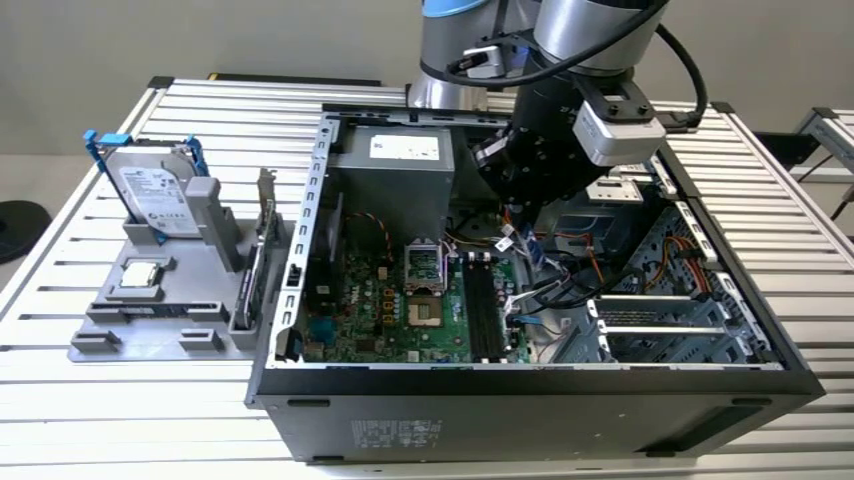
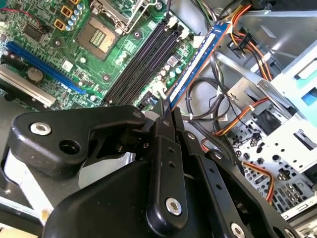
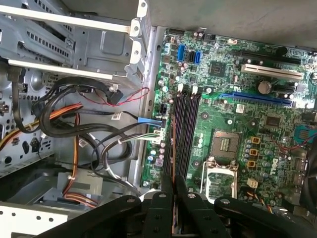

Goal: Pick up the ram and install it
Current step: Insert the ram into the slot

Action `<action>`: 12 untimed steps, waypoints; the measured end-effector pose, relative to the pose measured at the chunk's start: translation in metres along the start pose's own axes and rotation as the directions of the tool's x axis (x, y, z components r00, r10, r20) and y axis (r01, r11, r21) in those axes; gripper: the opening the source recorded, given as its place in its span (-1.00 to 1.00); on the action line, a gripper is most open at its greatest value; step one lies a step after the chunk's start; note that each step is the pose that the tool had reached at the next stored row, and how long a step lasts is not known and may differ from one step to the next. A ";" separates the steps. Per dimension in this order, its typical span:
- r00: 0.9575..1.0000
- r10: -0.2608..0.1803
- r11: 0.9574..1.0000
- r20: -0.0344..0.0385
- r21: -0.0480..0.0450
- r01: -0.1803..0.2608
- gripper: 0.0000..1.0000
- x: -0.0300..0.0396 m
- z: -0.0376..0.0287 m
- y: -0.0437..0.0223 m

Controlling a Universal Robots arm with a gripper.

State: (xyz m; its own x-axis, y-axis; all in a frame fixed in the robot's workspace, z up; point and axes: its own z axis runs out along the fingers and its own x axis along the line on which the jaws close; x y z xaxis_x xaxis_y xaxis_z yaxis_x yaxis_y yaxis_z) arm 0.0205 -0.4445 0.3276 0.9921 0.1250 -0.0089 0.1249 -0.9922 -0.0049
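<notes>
Silver slatted metal table (image 1: 107, 400), plain beige wall (image 1: 80, 40), pale floor (image 1: 27, 170)

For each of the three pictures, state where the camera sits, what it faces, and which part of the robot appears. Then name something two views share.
Exterior view: off the arm, above the table, looking down into the open computer case; the arm and gripper hang over it.
Second wrist view: on the arm, looking past the gripper at the motherboard; the ram sits in its fingers.
First wrist view: on the arm, facing the motherboard and cables; the gripper shows.
Shared: both wrist views show the memory slots.
</notes>
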 end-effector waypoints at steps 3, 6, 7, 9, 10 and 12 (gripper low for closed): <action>1.000 0.000 1.000 0.000 0.000 0.000 -1.00 0.0000 0.0015 -0.0002; 1.000 0.000 1.000 0.000 -0.001 0.000 -1.00 0.0001 0.0029 -0.0003; 1.000 0.000 1.000 0.000 -0.001 0.000 -1.00 0.0001 0.0034 -0.0004; 1.000 0.000 1.000 0.000 -0.001 0.000 -1.00 0.0001 0.0044 -0.0005; 1.000 0.000 1.000 0.000 -0.001 0.000 -1.00 0.0001 0.0048 -0.0005; 1.000 0.000 1.000 0.000 -0.002 0.000 -1.00 0.0001 0.0057 -0.0005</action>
State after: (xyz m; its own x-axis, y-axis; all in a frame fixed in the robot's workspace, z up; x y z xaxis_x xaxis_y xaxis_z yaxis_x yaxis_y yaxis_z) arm 0.0205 -0.4439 0.3219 0.9921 0.1249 -0.0091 0.1249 -0.9922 -0.0030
